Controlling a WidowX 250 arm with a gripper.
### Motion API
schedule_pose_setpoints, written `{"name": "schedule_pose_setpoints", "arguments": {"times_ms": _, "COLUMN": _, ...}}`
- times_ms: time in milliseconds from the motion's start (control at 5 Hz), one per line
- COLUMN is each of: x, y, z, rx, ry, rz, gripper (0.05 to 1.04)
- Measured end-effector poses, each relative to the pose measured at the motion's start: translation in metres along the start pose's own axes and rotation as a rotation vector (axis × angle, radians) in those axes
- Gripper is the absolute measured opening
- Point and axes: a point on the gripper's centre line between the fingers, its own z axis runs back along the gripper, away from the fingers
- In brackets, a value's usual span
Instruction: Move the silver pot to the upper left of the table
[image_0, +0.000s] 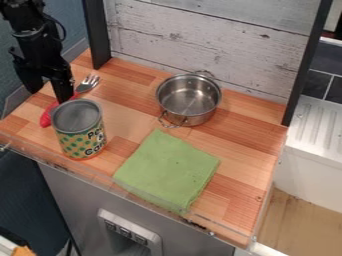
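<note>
Shiny silver metal pot (190, 101), looks like 0% done

It's near the middle of the light wooden table's (250, 150) back edge, so the whole trip upper-left is left. Black 2-finger gripper (49, 94) is by the left edge, jaws spread, nothing pinched.

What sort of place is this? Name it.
Most likely a toy kitchen: a silver pot and an open can stand on a wooden counter.
</note>
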Motion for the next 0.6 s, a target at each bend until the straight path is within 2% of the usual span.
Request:
{"name": "schedule_pose_setpoints", "arguments": {"times_ms": 200, "x": -0.003, "y": -0.004, "z": -0.011, "rx": -0.024, "ry": 0.030, "rz": 0.008, "gripper": 1.000}}
{"name": "schedule_pose_setpoints", "arguments": {"times_ms": 600, "x": 0.027, "y": -0.018, "z": 0.001, "rx": -0.022, "ry": -0.006, "rz": 0.059, "gripper": 1.000}}
